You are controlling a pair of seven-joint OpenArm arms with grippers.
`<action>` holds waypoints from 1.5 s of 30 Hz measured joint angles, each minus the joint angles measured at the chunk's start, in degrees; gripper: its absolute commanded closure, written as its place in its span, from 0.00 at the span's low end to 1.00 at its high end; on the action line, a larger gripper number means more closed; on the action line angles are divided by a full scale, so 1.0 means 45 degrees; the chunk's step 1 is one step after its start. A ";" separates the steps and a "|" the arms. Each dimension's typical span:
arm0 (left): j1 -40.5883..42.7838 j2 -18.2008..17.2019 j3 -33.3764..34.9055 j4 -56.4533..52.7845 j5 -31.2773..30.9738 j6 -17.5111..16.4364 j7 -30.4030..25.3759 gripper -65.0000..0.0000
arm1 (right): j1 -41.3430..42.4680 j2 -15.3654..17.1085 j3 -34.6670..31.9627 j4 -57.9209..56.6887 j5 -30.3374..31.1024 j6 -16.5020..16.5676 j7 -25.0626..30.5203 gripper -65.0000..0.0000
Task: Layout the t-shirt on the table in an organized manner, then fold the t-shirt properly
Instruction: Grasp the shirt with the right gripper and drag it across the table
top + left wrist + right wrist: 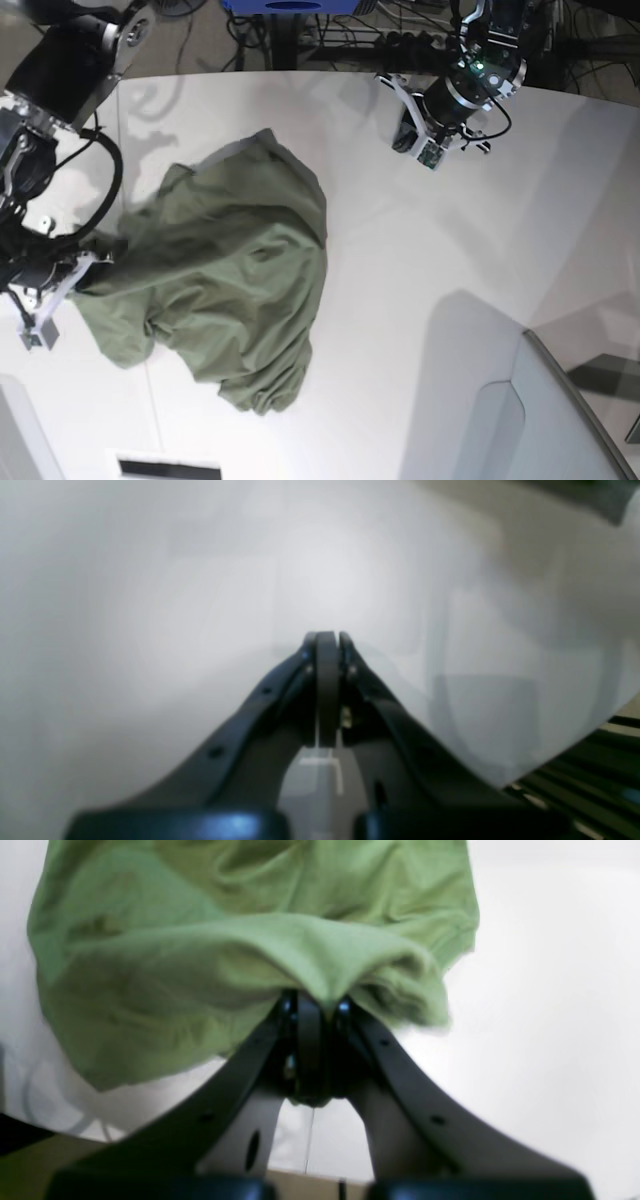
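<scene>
The olive-green t-shirt (230,270) lies crumpled on the left half of the white table (420,260). At the table's left edge my right gripper (85,272) is shut on a fold of the shirt's left side. The right wrist view shows the t-shirt (200,955) pinched between the tips of the right gripper (315,1005) and pulled up into a ridge. My left gripper (405,140) rests at the far right of the table, apart from the shirt. In the left wrist view the left gripper (327,637) is shut on nothing, resting on bare table (150,605).
A grey angled panel (560,420) with a dark edge stands at the near right. Cables and a blue object (290,5) sit behind the table's far edge. A dark slot (170,468) shows at the near edge. Dark framework (590,760) lies beyond the table edge.
</scene>
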 measured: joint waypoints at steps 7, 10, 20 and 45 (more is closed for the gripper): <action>0.0000 0.0165 -0.0010 0.0000 -0.0049 -0.0024 0.0005 0.99 | -0.0340 0.0860 0.0189 -0.2424 -0.0257 -0.0126 0.1889 1.00; -0.0248 0.0690 0.0277 0.0005 -0.0039 0.0083 0.0058 0.84 | -0.0306 0.0869 0.0189 -0.2492 -0.0219 -0.0126 0.1957 1.00; -0.0840 0.0772 0.2200 0.0107 -0.0087 0.0005 0.0044 0.81 | -0.0063 0.0005 0.0073 0.0709 -0.0209 -0.0126 -0.0136 1.00; -0.1307 0.0296 0.5853 0.0418 -0.1307 0.0000 0.0063 0.61 | 0.2118 0.0214 -0.0763 0.0121 -0.0151 -0.0991 0.0481 1.00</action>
